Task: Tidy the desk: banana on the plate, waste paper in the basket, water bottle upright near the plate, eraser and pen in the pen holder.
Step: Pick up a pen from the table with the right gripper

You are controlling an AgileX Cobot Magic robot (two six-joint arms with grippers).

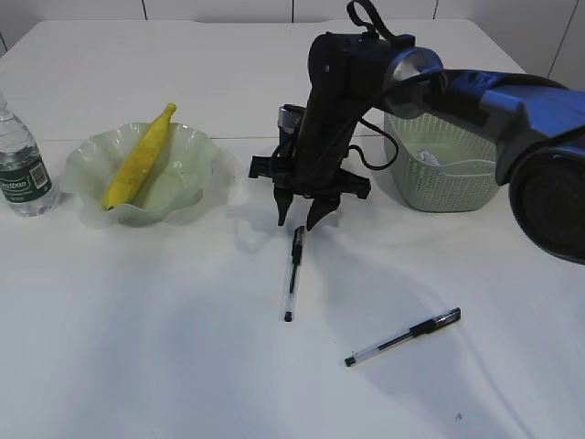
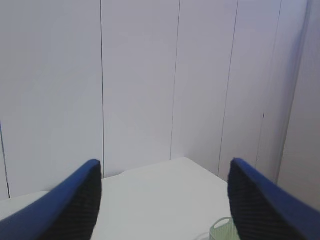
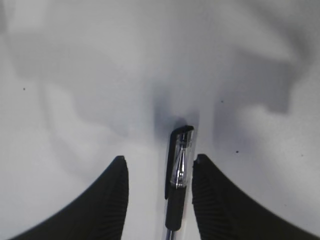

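A black pen [image 1: 292, 274] lies on the white table, its cap end pointing away. My right gripper [image 1: 297, 222] is open and straddles that cap end; in the right wrist view the pen [image 3: 179, 170] lies between the open fingers [image 3: 160, 160], closer to the right one. A second pen [image 1: 402, 337] lies nearer the front right. A yellow banana [image 1: 142, 160] rests in the green plate [image 1: 196, 146]. A water bottle [image 1: 20, 165] stands upright left of the plate. My left gripper [image 2: 165, 200] is open, empty and raised toward the wall. The eraser is not in view.
A green basket [image 1: 448, 183] with crumpled white paper [image 1: 427, 157] stands at the right; its rim shows in the left wrist view [image 2: 222, 231]. A silvery cylinder [image 1: 288, 117] stands mostly hidden behind the right arm.
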